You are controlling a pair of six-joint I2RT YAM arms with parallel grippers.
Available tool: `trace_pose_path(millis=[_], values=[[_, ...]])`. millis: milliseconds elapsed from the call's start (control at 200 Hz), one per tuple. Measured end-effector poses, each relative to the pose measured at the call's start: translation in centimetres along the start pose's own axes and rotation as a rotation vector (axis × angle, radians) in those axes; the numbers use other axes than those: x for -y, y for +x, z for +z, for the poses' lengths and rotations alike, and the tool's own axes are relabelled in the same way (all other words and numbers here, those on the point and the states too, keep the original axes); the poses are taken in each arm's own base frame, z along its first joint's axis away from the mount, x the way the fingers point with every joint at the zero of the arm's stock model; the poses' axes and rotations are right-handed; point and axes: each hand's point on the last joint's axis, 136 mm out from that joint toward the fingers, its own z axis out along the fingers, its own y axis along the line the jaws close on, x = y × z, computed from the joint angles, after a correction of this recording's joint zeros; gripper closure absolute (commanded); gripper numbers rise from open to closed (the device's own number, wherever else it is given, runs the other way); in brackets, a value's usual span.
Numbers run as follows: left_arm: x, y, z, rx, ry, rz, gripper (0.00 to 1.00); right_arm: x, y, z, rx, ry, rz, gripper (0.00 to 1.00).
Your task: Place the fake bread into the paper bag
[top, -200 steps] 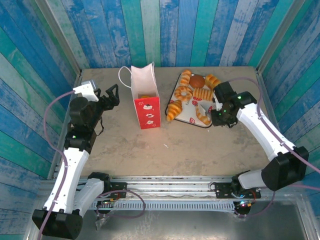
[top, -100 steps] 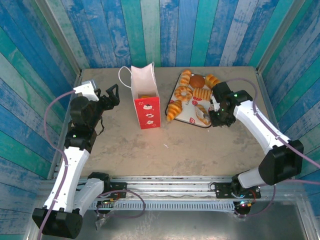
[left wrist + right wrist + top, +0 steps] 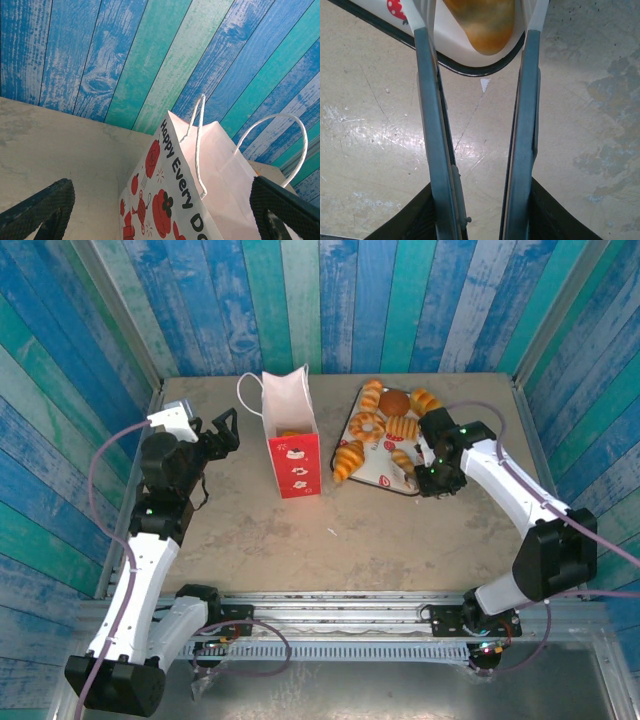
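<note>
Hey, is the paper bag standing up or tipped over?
Standing upright: the paper bag rests on its base on the table, its open mouth facing up.

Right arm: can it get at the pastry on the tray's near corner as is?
Likely yes. The right gripper is down at the tray corner, jaws open either side of the pastry, nothing between.

We note white shells and black joint housings on left arm (image 3: 140, 560) and right arm (image 3: 512, 492). Lilac cable (image 3: 93, 480) loops off each; we spot small green lights near wrists. Grey camera box (image 3: 175, 416) on left wrist. Left gripper (image 3: 218, 430): fingers (image 3: 35, 210) black, textured. Our right gripper (image 3: 477, 15): grey-blue fingers (image 3: 427, 125), white tips, black base.
</note>
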Motion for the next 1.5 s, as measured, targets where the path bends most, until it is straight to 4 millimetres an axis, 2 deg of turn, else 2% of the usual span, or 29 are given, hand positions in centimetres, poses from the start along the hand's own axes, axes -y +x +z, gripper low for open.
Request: trace_pose_path(millis=[366, 571, 731, 912, 1037, 1222, 1503], values=[[0.0, 0.0, 0.0, -0.001, 0.0, -0.002, 0.06, 0.0, -0.1, -0.2, 0.014, -0.004, 0.003, 0.76], [0.0, 0.6, 0.2, -0.025, 0.005, -0.015, 0.06, -0.3, -0.4, -2.1, 0.086, -0.037, 0.007, 0.8], [0.3, 0.9, 0.4, -0.05, 0.02, -0.036, 0.05, -1.0, -1.5, -5.2, 0.207, -0.089, 0.014, 0.83], [1.0, 1.2, 0.8, -0.084, 0.057, -0.072, 0.0, -2.2, -3.0, -10.0, 0.376, -0.163, 0.012, 0.83], [1.6, 1.9, 1.3, -0.122, 0.09, -0.101, 0.04, -3.4, -3.8, -13.5, 0.497, -0.217, 0.002, 0.83], [2.5, 2.9, 2.4, -0.19, 0.15, -0.15, 0.09, -5.7, -4.8, -18.8, 0.681, -0.32, -0.031, 0.84], [3.8, 5.0, 4.8, -0.295, 0.24, -0.236, 0.18, -10.5, -5.7, -24.8, 0.878, -0.479, -0.139, 0.84]])
